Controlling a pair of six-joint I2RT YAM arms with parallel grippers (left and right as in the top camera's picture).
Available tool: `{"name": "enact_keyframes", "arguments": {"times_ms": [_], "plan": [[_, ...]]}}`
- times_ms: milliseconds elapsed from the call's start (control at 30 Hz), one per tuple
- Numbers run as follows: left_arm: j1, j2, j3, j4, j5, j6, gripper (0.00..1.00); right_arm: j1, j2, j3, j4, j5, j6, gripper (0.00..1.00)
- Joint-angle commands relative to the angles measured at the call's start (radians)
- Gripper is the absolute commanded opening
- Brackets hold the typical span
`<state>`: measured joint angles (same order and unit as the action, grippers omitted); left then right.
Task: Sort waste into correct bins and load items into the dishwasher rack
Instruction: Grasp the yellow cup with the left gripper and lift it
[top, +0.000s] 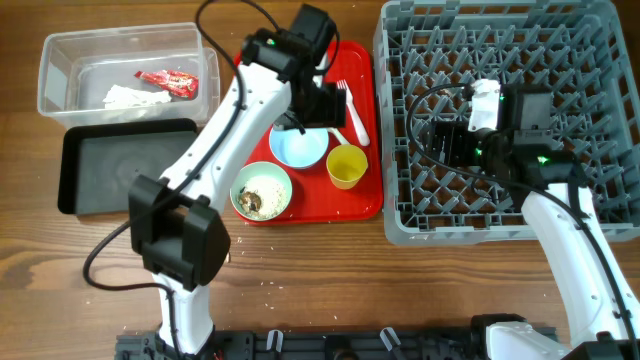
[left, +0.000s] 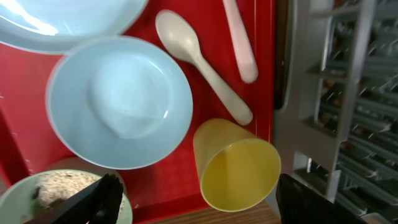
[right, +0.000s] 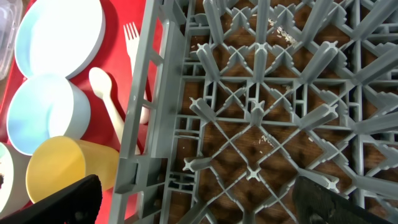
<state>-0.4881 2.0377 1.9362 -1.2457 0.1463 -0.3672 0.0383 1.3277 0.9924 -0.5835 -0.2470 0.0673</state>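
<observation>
Two bowls (top: 298, 150) (top: 261, 190), two bins (top: 70, 92) (top: 110, 180), one cup (top: 346, 166)

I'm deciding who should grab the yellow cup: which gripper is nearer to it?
Left. The left gripper hovers over the red tray by the light blue bowl, beside the yellow cup; the right gripper is over the dishwasher rack.

Your left arm (top: 222, 125) reaches forward, left pincer (left: 198, 198) spread wide, holding nothing. Your right arm (top: 575, 240) bends leftward, right pincer (right: 199, 200) likewise wide, empty.

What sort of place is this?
Probably a test bench staged as a dish-clearing station: a wooden table holds a grey dishwasher rack, a red serving tray, a clear tub and a black tray.
</observation>
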Motion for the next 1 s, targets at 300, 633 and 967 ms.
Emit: {"name": "enact_keyframes", "arguments": {"times_ms": [300, 633, 967], "plan": [[-0.090, 0.039, -0.211, 0.129, 0.043, 0.022, 0.78, -0.003, 0.011, 0.021, -0.002, -0.017, 0.014, 1.00], [-0.101, 0.040, -0.225, 0.188, 0.043, 0.020, 0.13, -0.003, 0.011, 0.021, -0.004, -0.018, 0.015, 1.00], [-0.116, 0.040, -0.261, 0.225, 0.043, 0.020, 0.16, -0.003, 0.011, 0.021, -0.004, -0.017, 0.015, 1.00]]}}
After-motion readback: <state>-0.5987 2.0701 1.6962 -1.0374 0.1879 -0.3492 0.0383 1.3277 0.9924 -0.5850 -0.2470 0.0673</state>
